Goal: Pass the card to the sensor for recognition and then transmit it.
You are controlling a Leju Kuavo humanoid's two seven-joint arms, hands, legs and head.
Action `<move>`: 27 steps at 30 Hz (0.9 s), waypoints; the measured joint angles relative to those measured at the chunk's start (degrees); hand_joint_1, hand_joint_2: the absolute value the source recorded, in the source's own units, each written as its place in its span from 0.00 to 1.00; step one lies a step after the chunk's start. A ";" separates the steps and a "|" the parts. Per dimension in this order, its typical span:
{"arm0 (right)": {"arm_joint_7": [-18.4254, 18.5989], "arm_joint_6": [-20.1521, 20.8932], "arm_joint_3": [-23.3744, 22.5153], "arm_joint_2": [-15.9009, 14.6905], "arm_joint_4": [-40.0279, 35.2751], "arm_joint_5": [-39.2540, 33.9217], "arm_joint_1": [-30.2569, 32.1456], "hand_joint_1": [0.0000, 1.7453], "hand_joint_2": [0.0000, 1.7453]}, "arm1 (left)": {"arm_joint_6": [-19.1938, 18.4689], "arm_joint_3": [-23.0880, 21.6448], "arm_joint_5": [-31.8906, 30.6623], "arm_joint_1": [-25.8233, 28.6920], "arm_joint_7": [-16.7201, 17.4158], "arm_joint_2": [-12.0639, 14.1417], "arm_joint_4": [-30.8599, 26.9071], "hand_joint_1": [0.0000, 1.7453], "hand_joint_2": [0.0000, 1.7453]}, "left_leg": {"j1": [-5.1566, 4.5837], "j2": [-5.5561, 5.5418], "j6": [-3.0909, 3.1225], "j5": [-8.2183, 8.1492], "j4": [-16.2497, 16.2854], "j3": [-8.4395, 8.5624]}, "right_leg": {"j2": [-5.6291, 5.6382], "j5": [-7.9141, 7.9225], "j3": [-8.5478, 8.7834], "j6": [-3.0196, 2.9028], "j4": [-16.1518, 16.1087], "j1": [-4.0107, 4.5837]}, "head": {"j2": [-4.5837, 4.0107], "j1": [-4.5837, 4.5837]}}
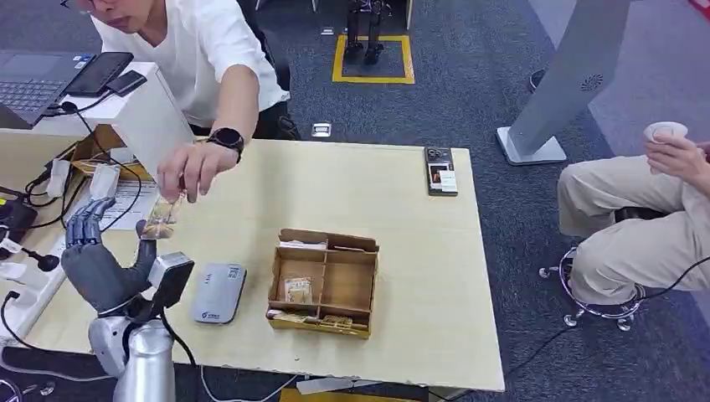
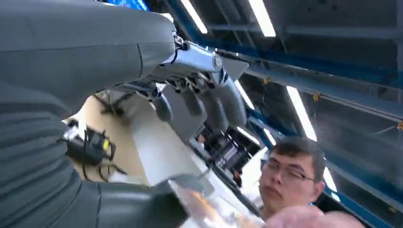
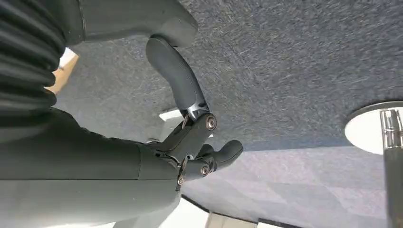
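One left hand [image 1: 94,251] raised at the near left edge of the tabletop [image 1: 419,276], fingers spread upward, thumb touching the lower end of one card [image 1: 159,219]; whether gripping it, cannot tell. One person's hand [image 1: 194,169] pinching the same card from above. One grey sensor [image 1: 218,292] lying flat just beside the left hand. One cardboard tray [image 1: 324,282] with compartments at mid-tabletop, cards inside. One phone [image 1: 440,171] at the far edge. One laptop [image 1: 29,84] far left. One right hand [image 3: 190,133] over carpet, fingers loosely curled, holding nothing.
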 joint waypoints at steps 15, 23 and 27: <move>-0.39 -0.02 -0.07 -0.37 0.94 1.18 -0.31 0.00 1.00 | 0.00 1.69 -3.29 -0.43 3.74 -0.33 -4.72 1.00 1.00 | -0.01 0.00 0.00 0.00 0.00 0.01 | 0.00 0.00 0.00 0.00 0.00 0.00 | 0.02 0.02; -1.46 -0.02 -0.09 -0.37 0.96 0.79 -0.42 0.00 1.00 | 0.00 1.71 -2.40 -0.42 4.03 -0.33 -5.22 0.00 1.00 | -0.01 0.00 0.01 -0.01 0.00 0.00 | 0.00 0.00 0.00 0.00 -0.01 0.00 | 0.00 0.00; -1.79 -0.02 -0.09 -0.37 0.99 0.74 -0.45 0.00 1.00 | 0.00 1.71 -2.14 -0.42 4.00 -0.33 -5.57 0.00 1.00 | -0.01 0.00 0.01 -0.01 0.00 0.00 | 0.00 0.00 0.00 0.00 -0.01 0.00 | 0.00 0.00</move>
